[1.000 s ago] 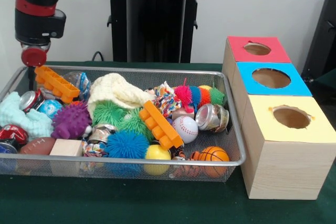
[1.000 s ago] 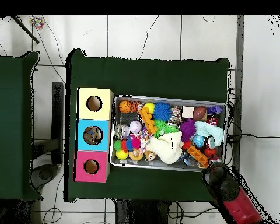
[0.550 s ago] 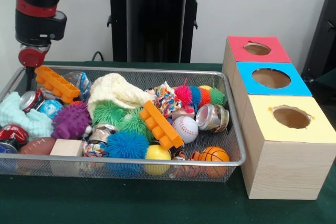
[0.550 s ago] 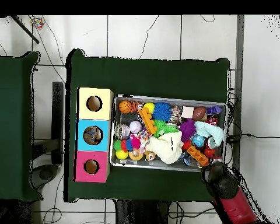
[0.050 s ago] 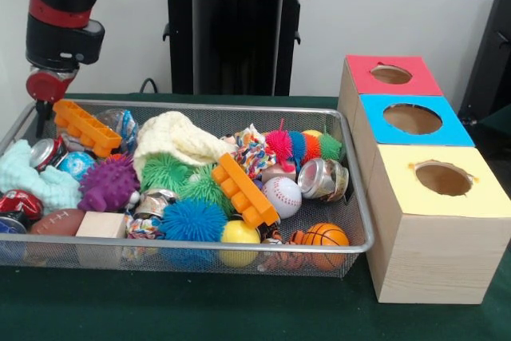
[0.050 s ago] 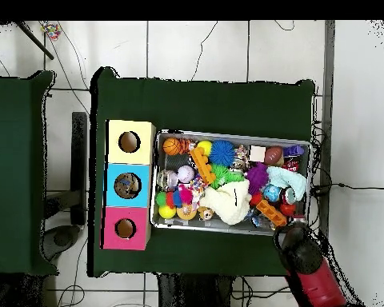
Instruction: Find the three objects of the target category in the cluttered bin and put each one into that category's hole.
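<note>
Three wooden boxes stand in a row beside the wire mesh bin (image 5: 355, 197) on the green worktop (image 5: 200, 309): a red-topped box (image 5: 391, 76), a blue-topped box (image 5: 413, 120) and a yellow-topped box (image 5: 441, 181), each with a round hole in its lid. The bin is crowded with toys, and which category is wanted cannot be told from the pictures. Among the clutter lie a baseball (image 5: 282, 196), a small basketball (image 5: 326, 237), a toy football (image 5: 56, 222), two orange toothed blocks, one near the middle (image 5: 243, 190) and one at the far left corner (image 5: 85, 127), a purple spiky ball (image 5: 107, 184), a blue spiky ball (image 5: 192, 220), a cream knitted cloth (image 5: 180, 140) and a plain wooden cube (image 5: 101, 226).

The claw (image 5: 41, 109) hangs in the bin's far left corner (the corner farthest from the boxes), just beside the end of the corner orange block with its fingertips below the rim. Its tips are dark and narrow against the mesh, so whether it is spread or closed cannot be told; nothing is seen held in it. In the overhead view the arm (image 6: 303, 256) sits just outside the bin's edge.
</note>
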Controlling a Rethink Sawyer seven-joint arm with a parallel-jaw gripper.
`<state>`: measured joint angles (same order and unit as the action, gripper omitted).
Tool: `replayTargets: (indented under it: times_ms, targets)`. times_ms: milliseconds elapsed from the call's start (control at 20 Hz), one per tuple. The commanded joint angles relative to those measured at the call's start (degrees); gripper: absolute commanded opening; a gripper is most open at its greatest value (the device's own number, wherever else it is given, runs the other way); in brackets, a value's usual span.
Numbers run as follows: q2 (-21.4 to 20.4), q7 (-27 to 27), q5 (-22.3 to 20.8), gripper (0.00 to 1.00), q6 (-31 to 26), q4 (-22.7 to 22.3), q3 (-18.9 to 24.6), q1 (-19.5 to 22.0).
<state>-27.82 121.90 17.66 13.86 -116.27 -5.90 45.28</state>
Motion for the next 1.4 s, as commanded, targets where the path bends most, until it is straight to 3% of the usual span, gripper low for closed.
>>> replayTargets:
  times_ms: [50, 400, 650, 900, 1150, 1400]
  targets:
    - [2.7, 17.1, 2.9, 1.0, -1.7, -7.1, 5.3, -0.6]
    - [2.2, 16.4, 2.4, 1.0, -2.6, -8.0, 7.9, -4.8]
    - [3.5, 13.5, 1.3, 1.0, -4.2, -6.5, 8.9, -3.9]
    - [2.8, 13.7, 2.5, 1.0, -4.8, -7.2, 8.7, -5.6]
    - [2.0, 14.8, 2.4, 1.0, -3.8, -9.1, 8.8, -6.5]
    - [1.0, 16.0, -0.4, 1.0, -0.8, -13.1, 9.9, -5.4]
